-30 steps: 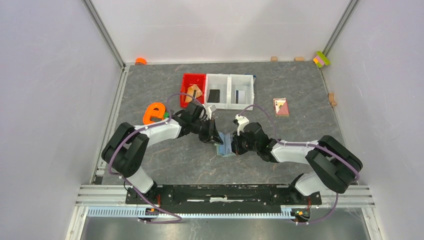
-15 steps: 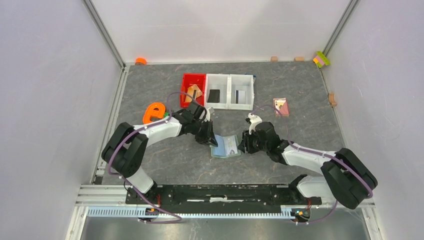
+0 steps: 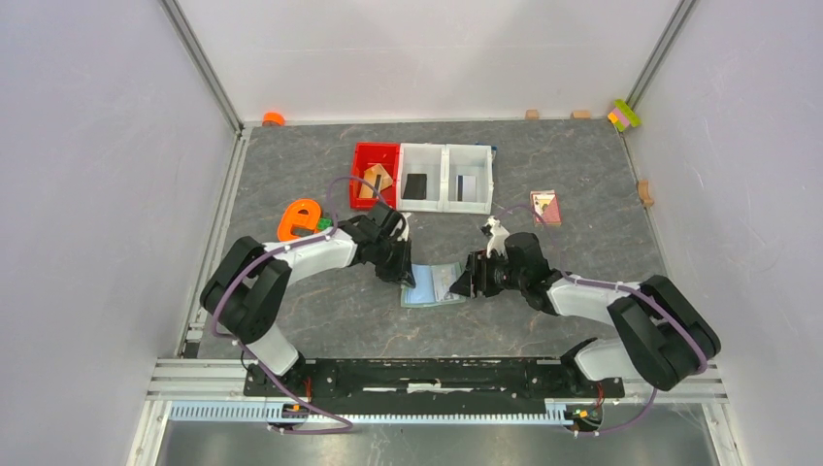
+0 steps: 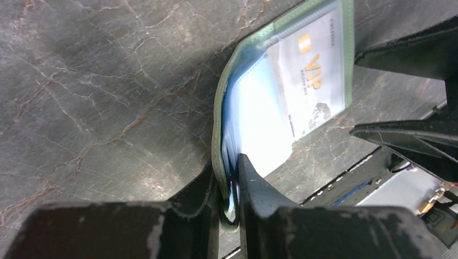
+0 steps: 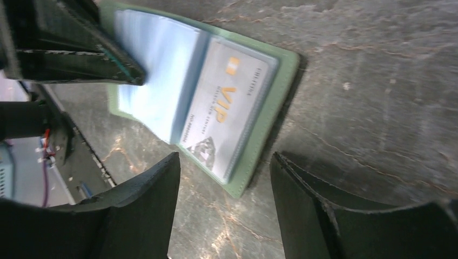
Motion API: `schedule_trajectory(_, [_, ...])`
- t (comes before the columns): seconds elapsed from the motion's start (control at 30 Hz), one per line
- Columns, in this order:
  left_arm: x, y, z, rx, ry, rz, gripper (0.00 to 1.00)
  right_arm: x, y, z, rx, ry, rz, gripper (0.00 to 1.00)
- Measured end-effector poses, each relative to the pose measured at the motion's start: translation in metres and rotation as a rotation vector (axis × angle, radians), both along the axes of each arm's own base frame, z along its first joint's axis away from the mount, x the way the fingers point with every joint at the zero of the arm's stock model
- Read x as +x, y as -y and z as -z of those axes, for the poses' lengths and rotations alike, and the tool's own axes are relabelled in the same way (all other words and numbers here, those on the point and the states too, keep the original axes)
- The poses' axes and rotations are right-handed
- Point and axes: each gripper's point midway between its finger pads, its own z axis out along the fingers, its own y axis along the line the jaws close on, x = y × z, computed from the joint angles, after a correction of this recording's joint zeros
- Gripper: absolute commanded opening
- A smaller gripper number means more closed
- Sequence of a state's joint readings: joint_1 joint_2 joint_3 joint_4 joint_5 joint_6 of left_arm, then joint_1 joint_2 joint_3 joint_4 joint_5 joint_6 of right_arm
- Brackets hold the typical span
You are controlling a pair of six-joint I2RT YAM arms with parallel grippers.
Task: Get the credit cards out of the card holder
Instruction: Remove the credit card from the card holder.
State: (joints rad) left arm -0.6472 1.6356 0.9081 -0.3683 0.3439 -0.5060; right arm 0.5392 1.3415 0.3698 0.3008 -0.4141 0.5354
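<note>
At centre, left gripper (image 4: 228, 168) pinches the card holder (image 3: 435, 285)

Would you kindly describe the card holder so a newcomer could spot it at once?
Start from the row of bins, one red and two white, at the far middle of the table. Nearer, between the left gripper and the right gripper, the card holder lies open. It alone has a sage-green border and clear pockets showing a white VIP card, unlike the pink square right of the bins.

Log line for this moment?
left hand: shut on sage-green folding card holder; right hand: open at its edge; white plastic VIP card: in pocket
</note>
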Motion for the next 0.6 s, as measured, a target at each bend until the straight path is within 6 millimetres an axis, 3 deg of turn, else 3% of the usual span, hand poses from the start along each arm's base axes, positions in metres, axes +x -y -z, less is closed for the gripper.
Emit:
schedule_trajectory(0.33, [0.002,-0.009,0.014,0.081,0.025,0.000,0.02,-0.011,-0.016,0.000,0.102,-0.103,-0.053,0.51])
schedule_trajectory(0.6, [0.002,-0.009,0.018,0.101,0.031,0.004,0.02,-0.013,-0.023,-0.010,0.200,-0.156,-0.018,0.46])
